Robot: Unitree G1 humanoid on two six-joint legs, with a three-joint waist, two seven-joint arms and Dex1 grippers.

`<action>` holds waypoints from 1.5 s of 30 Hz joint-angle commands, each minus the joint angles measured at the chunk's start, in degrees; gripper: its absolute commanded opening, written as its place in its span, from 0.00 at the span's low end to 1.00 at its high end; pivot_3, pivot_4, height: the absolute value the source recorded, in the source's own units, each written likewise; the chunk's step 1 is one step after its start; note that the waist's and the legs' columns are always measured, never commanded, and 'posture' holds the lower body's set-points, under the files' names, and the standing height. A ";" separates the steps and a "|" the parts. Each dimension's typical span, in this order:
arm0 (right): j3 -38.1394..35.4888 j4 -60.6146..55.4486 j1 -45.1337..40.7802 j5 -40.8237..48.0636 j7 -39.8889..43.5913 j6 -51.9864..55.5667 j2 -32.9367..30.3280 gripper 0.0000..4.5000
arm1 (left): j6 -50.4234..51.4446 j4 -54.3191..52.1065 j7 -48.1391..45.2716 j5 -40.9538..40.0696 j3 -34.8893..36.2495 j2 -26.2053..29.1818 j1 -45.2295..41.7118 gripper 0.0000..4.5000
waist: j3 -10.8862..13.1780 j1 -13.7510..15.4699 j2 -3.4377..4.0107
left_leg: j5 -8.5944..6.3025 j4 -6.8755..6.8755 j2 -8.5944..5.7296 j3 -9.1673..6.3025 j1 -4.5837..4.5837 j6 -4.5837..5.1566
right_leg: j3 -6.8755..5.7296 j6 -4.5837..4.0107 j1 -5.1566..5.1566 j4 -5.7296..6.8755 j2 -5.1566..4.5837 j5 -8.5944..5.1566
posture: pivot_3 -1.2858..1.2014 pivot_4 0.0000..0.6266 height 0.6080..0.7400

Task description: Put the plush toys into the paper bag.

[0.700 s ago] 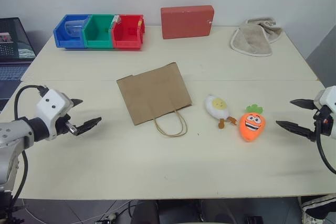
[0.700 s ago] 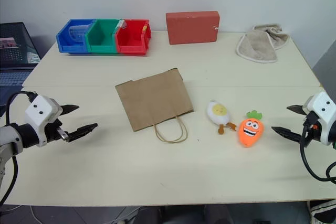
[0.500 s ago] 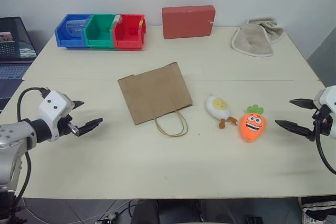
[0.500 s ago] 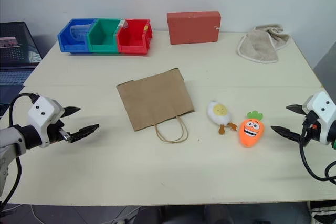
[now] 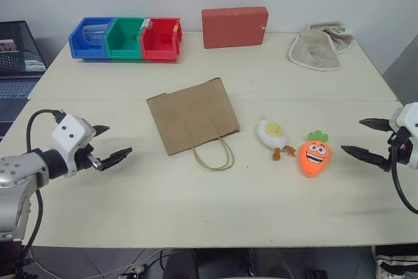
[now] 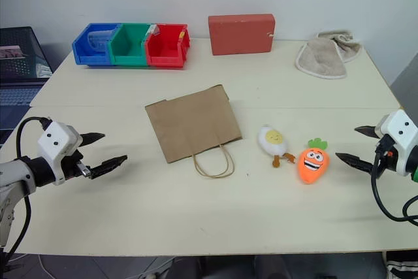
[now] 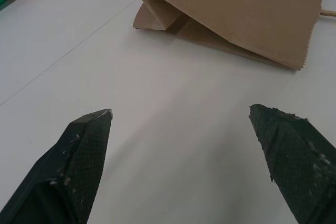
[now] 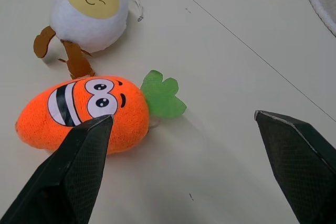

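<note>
Left eye view: red box [image 5: 234, 27] behind paper bag [image 5: 192, 115]

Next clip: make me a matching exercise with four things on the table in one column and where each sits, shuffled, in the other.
Things:
1. paper bag
2. carrot toy
3. egg toy
4. beige towel

Places:
A. far right corner of the table
B. lying flat at mid-table, handles toward the robot
C. nearest the open right gripper
D. between the bag and the carrot

Pairs: 1-B, 2-C, 3-D, 4-A
</note>
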 commanded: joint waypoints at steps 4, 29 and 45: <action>-0.94 -0.92 -0.76 -0.02 0.15 -1.04 -0.02 1.00 | -1.99 1.12 -0.45 0.20 0.91 0.31 -0.67 0.99 | 0.00 0.00 0.00 | 0.00 0.00 0.00 0.00 0.01 0.00 | 0.00 0.00 0.00 0.01 0.00 0.00 | 0.52 0.24 1.00; -3.53 -19.31 3.83 10.49 1.77 9.50 0.04 1.00 | -2.92 -10.82 -9.36 -1.06 -11.46 0.09 -6.20 0.99 | 0.00 0.42 0.00 | 0.00 0.02 -0.01 -0.08 -0.03 0.00 | -0.05 0.00 0.03 0.03 0.01 0.00 | 0.52 0.24 1.00; 0.27 -36.08 2.07 20.07 -3.92 19.12 0.59 1.00 | -14.93 -0.96 -11.41 9.86 -33.05 -13.80 -19.19 0.99 | 0.00 0.69 -0.02 | 0.01 0.10 -0.05 -0.14 -0.04 0.00 | -0.06 0.00 0.08 0.02 0.04 0.01 | 0.52 0.24 1.00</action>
